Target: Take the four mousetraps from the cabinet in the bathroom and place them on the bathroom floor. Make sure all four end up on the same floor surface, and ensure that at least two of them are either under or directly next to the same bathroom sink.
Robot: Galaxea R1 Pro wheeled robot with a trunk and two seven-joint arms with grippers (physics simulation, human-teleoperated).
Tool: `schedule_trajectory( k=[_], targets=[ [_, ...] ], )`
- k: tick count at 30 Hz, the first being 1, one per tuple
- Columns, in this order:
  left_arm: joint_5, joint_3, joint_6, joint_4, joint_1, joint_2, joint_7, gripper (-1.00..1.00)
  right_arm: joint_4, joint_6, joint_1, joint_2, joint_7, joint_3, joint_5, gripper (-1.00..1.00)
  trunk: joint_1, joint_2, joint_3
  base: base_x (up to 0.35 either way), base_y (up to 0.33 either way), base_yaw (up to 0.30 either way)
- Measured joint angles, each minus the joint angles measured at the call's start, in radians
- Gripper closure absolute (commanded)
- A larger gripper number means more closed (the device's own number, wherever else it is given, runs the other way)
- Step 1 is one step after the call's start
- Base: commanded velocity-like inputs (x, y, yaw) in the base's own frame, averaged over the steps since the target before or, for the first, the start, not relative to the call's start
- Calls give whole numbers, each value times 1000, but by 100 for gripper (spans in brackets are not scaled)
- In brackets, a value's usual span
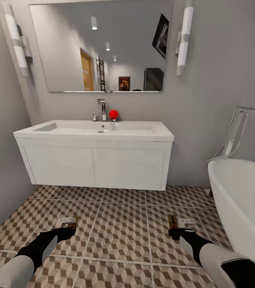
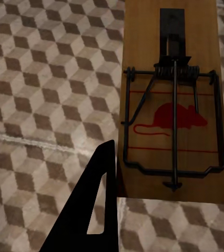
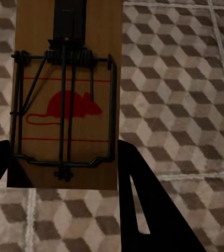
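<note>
the robot is facing the bathroom sink (image 1: 99,129), a wide white basin on a white wall-hung vanity (image 1: 95,166) sitting in the middle of the head view, with a chrome tap (image 1: 102,109) and a small red ball (image 1: 113,114) just beside it at the back edge. a big mirror (image 1: 101,46) is hanging above, flanked by two tube lights (image 1: 183,40). the rim of a white bathtub (image 1: 243,200) is filling the right edge of the frame, with a chrome floor tap (image 1: 239,128) standing behind it.

both arms are reaching forward low over the bathroom floor (image 1: 119,228), the cube-patterned tile in the lower half of the picture. the left gripper (image 1: 65,226) is sitting at lower left, and its jaws are closed on the sides of a left mousetrap (image 2: 172,105); in the left wrist view the wooden board, with its dark wire frame and red mouse print, is lying between the black fingers (image 2: 93,199), seemingly pinched at its near end, with tile all around it. in the head view this trap (image 1: 67,221) is showing as a small pale and brown shape at the fingertips.

the right gripper (image 1: 179,230) is at lower right, near the tub, and its jaws are likewise gripping a right mousetrap (image 3: 64,100) between the black fingers (image 3: 143,205), the board pointing away over the tile. from the head view this trap (image 1: 179,221) is poking out ahead of the fingertips.

i cannot tell whether either trap is touching the tiles or hanging just above them. both are well in front of the vanity, one toward each end of it.
</note>
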Motion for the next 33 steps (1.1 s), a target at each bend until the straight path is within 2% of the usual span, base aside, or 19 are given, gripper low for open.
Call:
schedule_trajectory(
  k=[8, 21, 33],
  targets=[
    [0, 1, 0, 1, 1, 0, 0, 100, -1, -3, 0, -1, -6, -9, 4, 100, 31, -56, -25, 0, 0, 0],
    [2, 1, 0, 0, 1, 0, 0, 100, 0, 2, 0, -5, -4, -8, 14, 100, 37, -59, -75, 0, 0, 0],
    [3, 2, -2, -1, 0, -1, -1, 100, 0, 7, 0, -4, 4, -7, 15, 100, 37, -59, -75, 7, 0, 0]
  ],
)
